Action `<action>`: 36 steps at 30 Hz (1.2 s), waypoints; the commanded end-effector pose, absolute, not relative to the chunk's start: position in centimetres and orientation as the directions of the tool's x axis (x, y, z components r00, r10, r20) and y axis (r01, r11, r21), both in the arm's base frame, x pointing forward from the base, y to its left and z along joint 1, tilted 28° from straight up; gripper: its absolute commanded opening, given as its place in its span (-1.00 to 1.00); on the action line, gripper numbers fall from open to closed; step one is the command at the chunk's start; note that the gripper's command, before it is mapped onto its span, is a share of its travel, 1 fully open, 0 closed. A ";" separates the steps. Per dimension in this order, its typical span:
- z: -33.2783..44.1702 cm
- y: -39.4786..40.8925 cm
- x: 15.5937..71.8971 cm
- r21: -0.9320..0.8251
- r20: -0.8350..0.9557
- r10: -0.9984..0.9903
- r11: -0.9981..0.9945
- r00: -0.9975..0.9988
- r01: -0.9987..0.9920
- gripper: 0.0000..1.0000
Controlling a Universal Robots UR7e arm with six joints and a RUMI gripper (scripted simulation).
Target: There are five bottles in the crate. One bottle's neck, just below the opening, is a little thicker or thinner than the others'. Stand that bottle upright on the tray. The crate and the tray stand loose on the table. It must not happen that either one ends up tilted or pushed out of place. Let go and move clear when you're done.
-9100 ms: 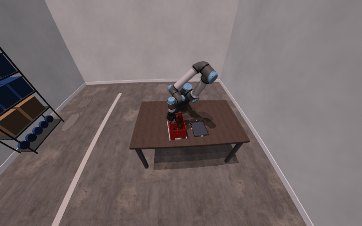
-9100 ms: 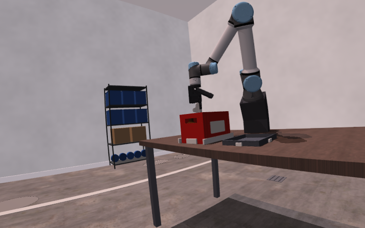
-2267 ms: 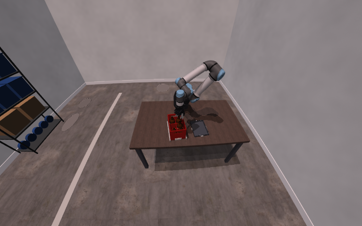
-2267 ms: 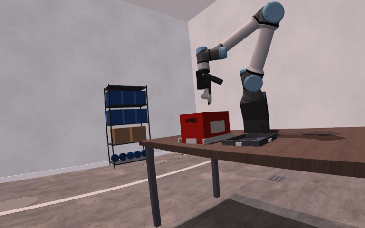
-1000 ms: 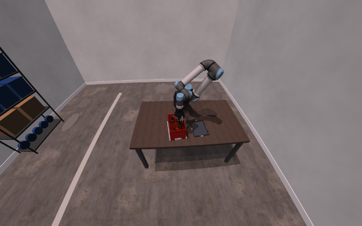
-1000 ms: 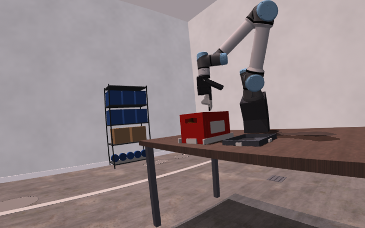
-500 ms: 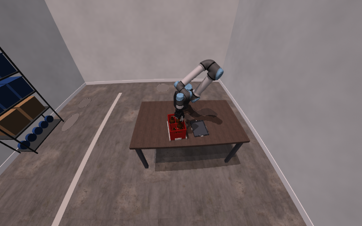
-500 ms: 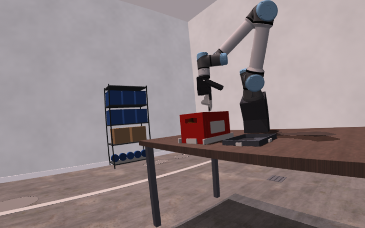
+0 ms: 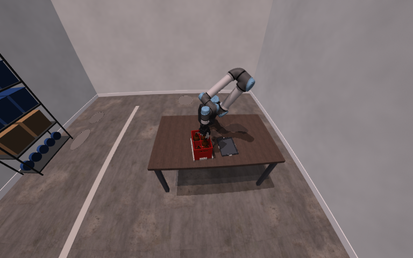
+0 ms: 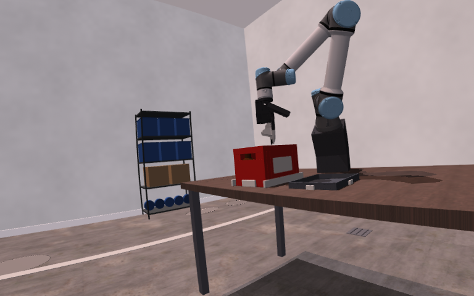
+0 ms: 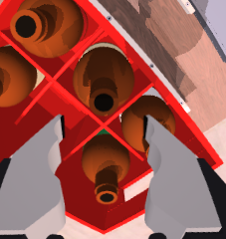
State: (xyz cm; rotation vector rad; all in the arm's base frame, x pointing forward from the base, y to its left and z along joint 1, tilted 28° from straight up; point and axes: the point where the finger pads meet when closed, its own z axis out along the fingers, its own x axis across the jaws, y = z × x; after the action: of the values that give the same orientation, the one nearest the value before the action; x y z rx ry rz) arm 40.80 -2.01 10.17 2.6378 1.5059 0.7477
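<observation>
The red crate (image 9: 203, 155) (image 10: 248, 172) stands on the table. Five brown bottles stand in it: one at the top left of the wrist view (image 11: 63, 30), one at the left edge (image 11: 15, 80), one in the middle (image 11: 104, 70), one at the right (image 11: 137, 124) partly behind a finger, and one at the bottom (image 11: 106, 161). I cannot tell which neck differs. My gripper (image 9: 206, 135) (image 10: 272, 142) (image 11: 104, 117) is open and empty above the crate, its fingers on either side of the bottom bottle in the wrist view. The dark tray (image 9: 228, 147) (image 10: 323, 180) holds no bottle.
The tray lies just right of the crate on the brown table (image 9: 253, 153) (image 10: 415, 195). The robot's base stands behind them. A shelf rack (image 9: 49, 112) (image 10: 164, 138) with blue and brown boxes stands on the floor, away from the table.
</observation>
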 end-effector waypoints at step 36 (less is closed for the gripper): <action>9.9 -1.6 40.2 0.239 0.397 0.814 -0.537 0.423 0.809 -0.24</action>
State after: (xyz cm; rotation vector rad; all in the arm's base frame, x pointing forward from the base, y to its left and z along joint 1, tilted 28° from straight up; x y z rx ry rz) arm 40.32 -1.69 9.99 2.6382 1.5059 0.7469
